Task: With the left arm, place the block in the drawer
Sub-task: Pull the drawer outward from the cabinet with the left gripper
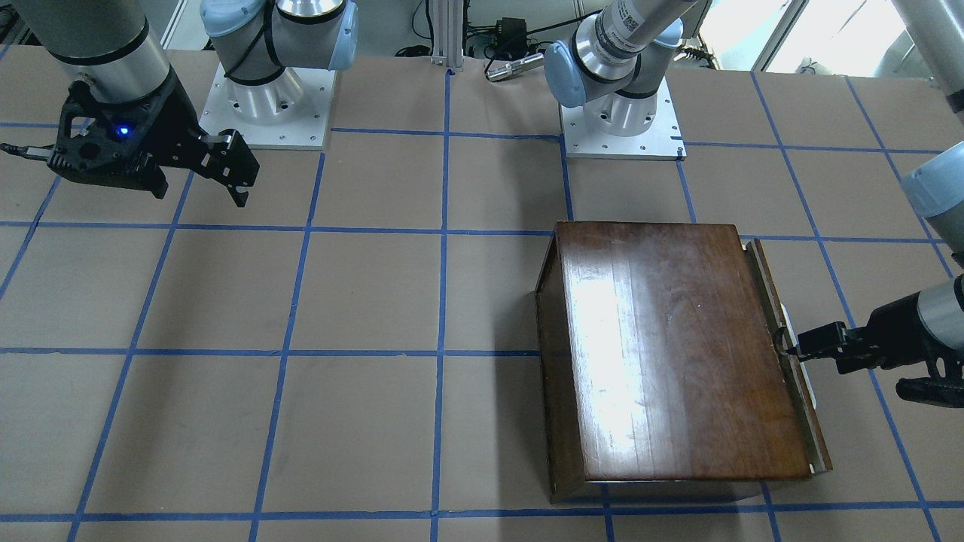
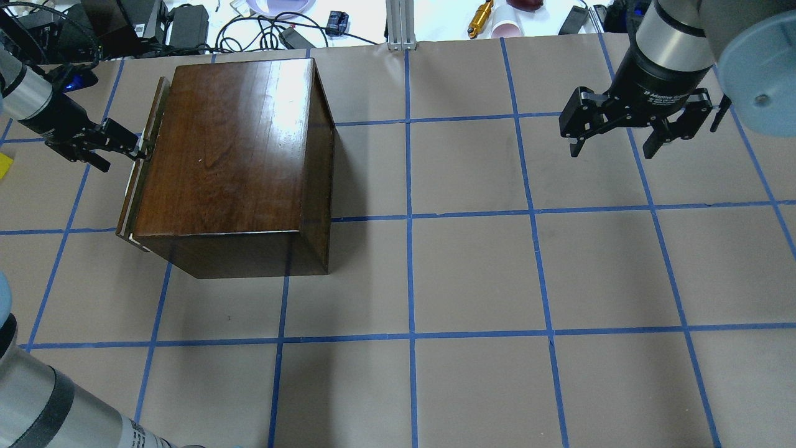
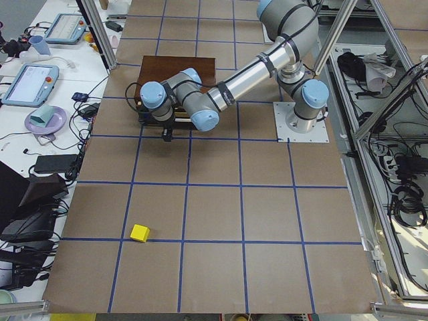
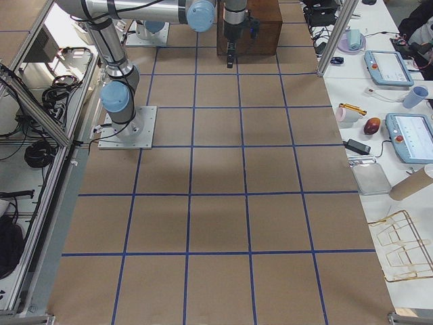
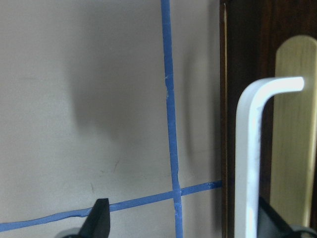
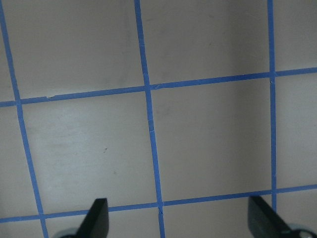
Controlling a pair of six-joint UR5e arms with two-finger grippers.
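Brown drawer [image 1: 809,429]: long front faces left hand [image 1: 789,348].

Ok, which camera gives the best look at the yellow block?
Exterior left. The block shows whole there, lying alone on the table, far from the box. The overhead exterior view catches only a yellow sliver of it at its left edge. The front-facing, exterior right and both wrist views do not show it.

The right gripper [image 6: 181,220] is hovering over the brown table [image 6: 213,144], its two black fingertips [image 6: 97,218] poking in wide apart at the bottom edge. Blue tape lines [image 6: 150,129] are crossing in a grid below, and a tiny dark speck [image 6: 105,148], possibly a scuff, is showing left of centre.
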